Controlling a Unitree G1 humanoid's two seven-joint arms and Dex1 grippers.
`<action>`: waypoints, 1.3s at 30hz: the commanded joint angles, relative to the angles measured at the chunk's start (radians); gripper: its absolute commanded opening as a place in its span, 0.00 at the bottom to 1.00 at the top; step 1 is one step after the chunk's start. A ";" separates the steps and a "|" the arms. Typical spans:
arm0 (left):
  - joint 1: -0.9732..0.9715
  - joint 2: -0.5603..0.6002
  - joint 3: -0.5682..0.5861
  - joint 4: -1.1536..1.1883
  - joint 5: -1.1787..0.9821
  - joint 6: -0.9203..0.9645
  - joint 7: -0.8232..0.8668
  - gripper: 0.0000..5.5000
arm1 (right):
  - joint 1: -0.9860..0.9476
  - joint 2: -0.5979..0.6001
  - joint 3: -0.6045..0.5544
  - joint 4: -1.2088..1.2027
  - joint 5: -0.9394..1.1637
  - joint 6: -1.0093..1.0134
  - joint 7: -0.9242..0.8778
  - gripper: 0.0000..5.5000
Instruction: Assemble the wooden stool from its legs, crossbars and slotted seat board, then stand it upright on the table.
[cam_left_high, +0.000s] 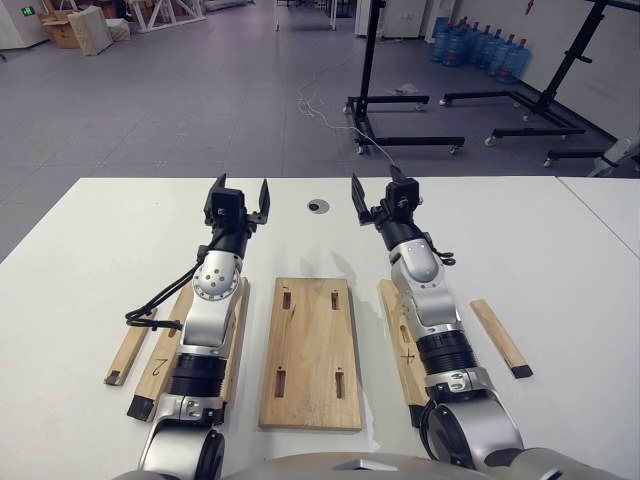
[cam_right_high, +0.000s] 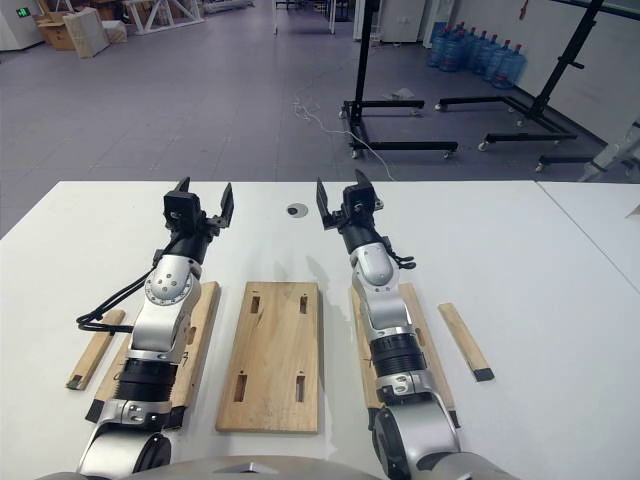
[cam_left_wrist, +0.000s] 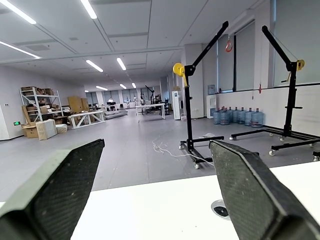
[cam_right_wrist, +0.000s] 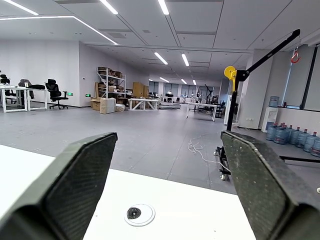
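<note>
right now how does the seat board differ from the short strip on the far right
The seat board is wide with four slots; the short strip is narrow with none visible. The seat board lies between the left arm and right arm, the short strip outside the right arm. The short strip has a dark near tip; the seat board has none. Both lie flat on the table.

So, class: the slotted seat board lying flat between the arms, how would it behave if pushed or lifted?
The seat board looks like solid wood, so probably stiff. Lying flat on the smooth table, it would likely slide, not roll or tip. Its flush edges may make lifting awkward.
</note>
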 joint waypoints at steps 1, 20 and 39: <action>0.000 0.002 -0.008 0.003 0.005 -0.002 -0.007 0.71 | -0.005 -0.003 -0.009 -0.002 0.003 0.009 -0.006 0.70; 0.145 -0.046 -0.032 -0.168 0.028 0.049 0.040 0.71 | 0.525 -0.500 -0.393 -0.040 0.315 0.385 0.433 0.70; 0.154 -0.047 -0.039 -0.161 0.039 0.046 0.040 0.71 | 0.606 -0.489 -0.377 -0.040 0.293 0.433 0.379 0.70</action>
